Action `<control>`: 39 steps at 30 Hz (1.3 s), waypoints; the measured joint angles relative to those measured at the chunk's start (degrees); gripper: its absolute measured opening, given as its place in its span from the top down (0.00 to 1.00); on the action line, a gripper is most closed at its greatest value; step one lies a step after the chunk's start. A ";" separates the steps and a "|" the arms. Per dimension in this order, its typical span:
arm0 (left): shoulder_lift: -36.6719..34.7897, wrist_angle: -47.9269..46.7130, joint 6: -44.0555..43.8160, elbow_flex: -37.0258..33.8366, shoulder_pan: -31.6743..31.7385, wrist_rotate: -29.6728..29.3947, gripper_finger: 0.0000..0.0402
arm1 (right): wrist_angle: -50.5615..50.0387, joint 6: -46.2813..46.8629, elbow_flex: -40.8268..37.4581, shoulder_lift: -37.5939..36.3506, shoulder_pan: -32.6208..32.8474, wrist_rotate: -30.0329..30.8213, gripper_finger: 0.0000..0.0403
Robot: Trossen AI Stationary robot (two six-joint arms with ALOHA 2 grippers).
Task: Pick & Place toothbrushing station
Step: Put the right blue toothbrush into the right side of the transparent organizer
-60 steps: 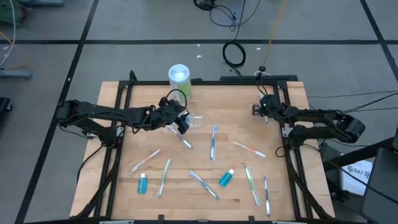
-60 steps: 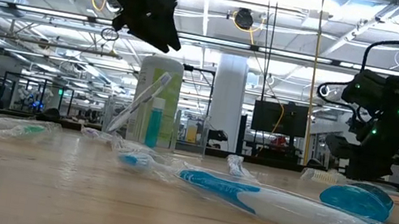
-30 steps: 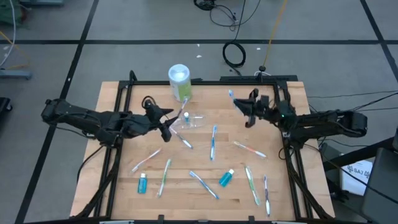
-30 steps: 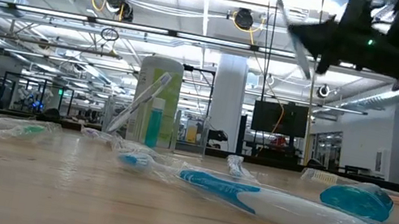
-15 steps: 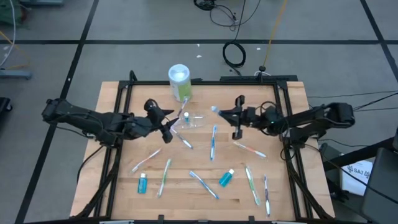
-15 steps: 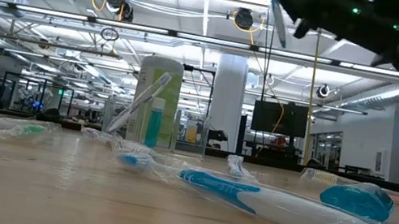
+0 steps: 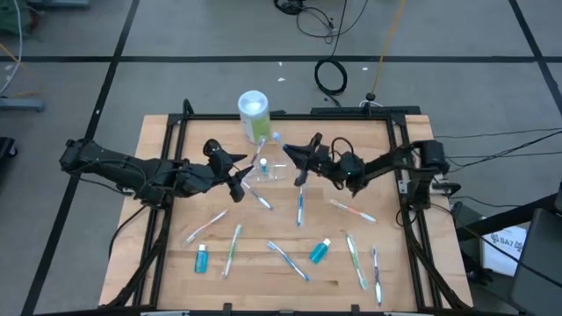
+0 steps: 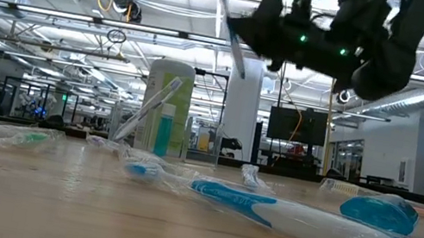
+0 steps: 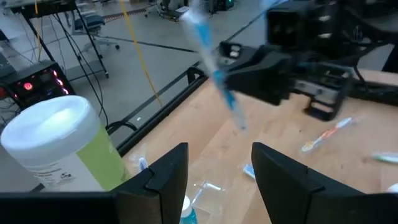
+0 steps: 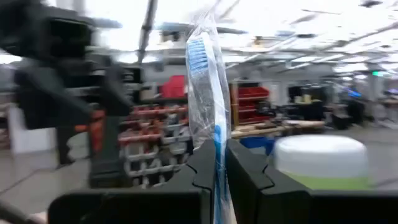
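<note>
Wooden table (image 7: pixel 176 263) cluttered; right gripper (image 7: pixel 299 156) pinches wrapped toothbrush (image 10: pixel 205 93) over clear container (image 7: pixel 274 170); slick wrapper may slip. Left gripper (image 7: pixel 237 173) open nearby.

You're in an open lab or workshop hall: ceiling strip lights (image 8: pixel 55 17), monitors (image 8: pixel 294 125), red storage bins (image 10: pixel 252 93), floor cables (image 7: pixel 331 77).
</note>
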 joint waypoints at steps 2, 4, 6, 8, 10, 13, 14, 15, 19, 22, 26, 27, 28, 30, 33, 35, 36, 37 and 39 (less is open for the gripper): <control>-0.14 0.44 1.93 0.00 0.02 0.00 0.54 | 0.17 2.62 3.34 4.09 -0.63 -0.74 0.96; -0.59 1.38 3.43 0.00 0.02 0.00 0.54 | -0.13 3.52 5.10 6.89 -1.00 -1.52 0.96; -0.94 2.22 4.16 0.05 0.02 -0.03 0.54 | -0.02 2.70 7.64 9.42 -1.13 -1.39 0.96; -1.03 2.19 4.68 0.04 -0.18 0.22 0.54 | 0.09 1.78 8.82 10.85 -1.34 -0.30 0.96; -0.98 2.16 4.80 0.04 -0.33 0.37 0.54 | -0.06 1.56 9.82 12.17 -1.43 1.56 0.96; -1.01 2.45 6.20 0.04 -0.46 0.38 0.54 | -1.49 -0.31 10.25 12.66 -1.42 4.26 0.96; -1.01 2.53 6.76 0.04 -0.48 0.37 0.54 | -2.83 -0.90 10.31 12.60 -1.41 5.81 0.96; -1.01 2.78 7.05 0.04 -0.46 0.42 0.54 | -3.99 -0.96 10.31 12.59 -1.38 6.70 0.96; -1.01 3.22 7.30 0.04 -0.46 0.39 0.54 | -6.87 -0.63 10.31 12.72 -1.08 7.49 0.96; -1.01 3.31 7.33 0.04 -0.35 0.37 0.54 | -9.01 -0.59 10.31 12.55 -0.60 7.57 0.96; -1.01 3.34 7.31 0.04 -0.35 0.35 0.54 | -10.03 -0.44 10.29 12.69 -0.29 9.16 0.96; -1.01 3.34 7.31 0.04 -0.35 0.35 0.54 | -10.06 0.05 10.29 12.61 -0.24 9.19 0.96; -1.01 3.34 7.31 0.04 -0.35 0.35 0.54 | -10.40 0.75 10.29 12.56 -0.24 9.25 0.96; -1.01 3.34 7.31 0.04 -0.35 0.35 0.54 | -12.13 1.84 10.29 12.60 -0.17 9.23 0.96; -1.01 3.35 7.27 0.04 -0.35 0.33 0.54 | -13.90 2.45 10.29 12.66 -0.11 11.45 0.96; -1.01 3.36 7.19 0.04 -0.35 0.33 0.54 | -15.54 3.64 10.29 12.59 -0.13 14.07 0.96; -1.01 3.36 7.12 0.04 -0.35 0.33 0.54 | -16.58 4.95 10.29 12.59 -0.16 15.02 0.96; -1.01 3.35 7.02 0.04 -0.35 0.33 0.54 | -17.11 5.80 10.26 12.64 -0.18 15.33 0.96; -1.01 3.35 7.16 0.04 -0.35 0.33 0.54 | -17.14 6.08 10.20 12.68 -0.17 15.28 0.96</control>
